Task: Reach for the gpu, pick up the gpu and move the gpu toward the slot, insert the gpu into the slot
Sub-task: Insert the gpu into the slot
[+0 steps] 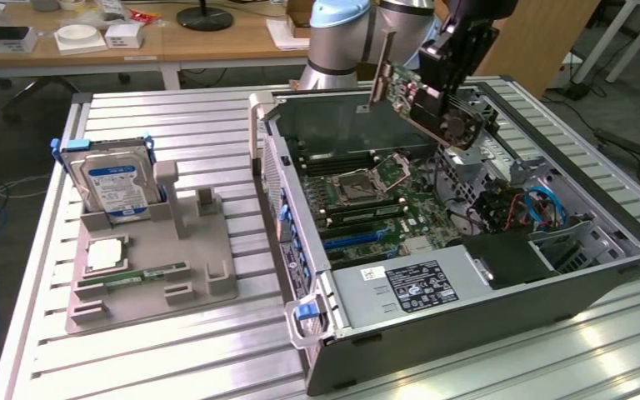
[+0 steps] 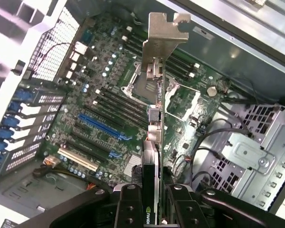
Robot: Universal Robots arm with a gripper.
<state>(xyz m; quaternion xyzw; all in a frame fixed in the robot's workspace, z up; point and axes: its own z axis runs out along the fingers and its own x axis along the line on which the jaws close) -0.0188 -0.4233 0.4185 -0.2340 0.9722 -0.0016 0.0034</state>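
Aloft, gripper [image 2: 154,204] clamping gpu [image 1: 412,92] above open computer case [image 1: 465,333], slatted metal table [image 1: 164,117], wooden desks [image 1: 220,42] behind.

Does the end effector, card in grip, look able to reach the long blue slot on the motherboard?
Probably yes: the end effector holds the dark graphics card with silver bracket above the open grey case, and nothing lies over the long blue slot.
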